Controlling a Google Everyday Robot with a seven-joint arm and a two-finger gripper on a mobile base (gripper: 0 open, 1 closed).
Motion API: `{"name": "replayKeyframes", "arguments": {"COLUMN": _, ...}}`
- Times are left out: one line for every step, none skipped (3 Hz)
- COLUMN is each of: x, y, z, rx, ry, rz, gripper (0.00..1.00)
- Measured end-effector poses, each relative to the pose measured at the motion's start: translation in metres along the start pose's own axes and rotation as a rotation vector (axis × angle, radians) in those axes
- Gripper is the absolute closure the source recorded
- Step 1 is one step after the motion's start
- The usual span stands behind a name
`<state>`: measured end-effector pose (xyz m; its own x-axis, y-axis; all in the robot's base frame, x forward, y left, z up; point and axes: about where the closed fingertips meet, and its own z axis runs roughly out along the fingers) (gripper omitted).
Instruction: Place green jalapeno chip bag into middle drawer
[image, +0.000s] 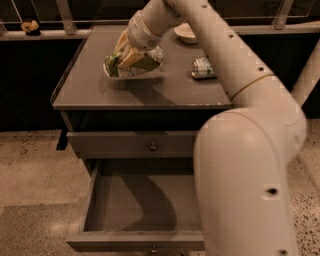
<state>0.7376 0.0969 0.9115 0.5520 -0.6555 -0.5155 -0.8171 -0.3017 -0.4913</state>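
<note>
The green jalapeno chip bag (114, 63) is crumpled, olive-green and pale, and sits in my gripper (129, 58), which is shut on it. The bag hangs a little above the left half of the cabinet top (165, 92), with its shadow on the surface below. The middle drawer (135, 205) is pulled open under the cabinet front; its bare flat floor shows, partly in the arm's shadow. My large cream arm covers the right side of the drawer and the cabinet.
A silver-green drink can (202, 68) lies on the cabinet top to the right of the bag. A pale bowl (186, 33) stands at the back. The top drawer (153, 147) is shut, showing its knob. Speckled floor lies on both sides.
</note>
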Motion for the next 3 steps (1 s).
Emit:
{"name": "replayKeyframes", "arguments": {"x": -0.041, "y": 0.001, "z": -0.086, "rx": 0.195, "ry": -0.003, "rz": 0.007, "gripper": 1.00}}
{"name": "replayKeyframes", "arguments": {"x": -0.116, "y": 0.019, "z": -0.149, "rx": 0.352, "ry": -0.061, "rz": -0.001, "gripper": 1.00}}
{"name": "replayKeyframes", "arguments": {"x": -0.125, "y": 0.032, "z": -0.149, "rx": 0.392, "ry": -0.072, "rz": 0.011, "gripper": 1.00}}
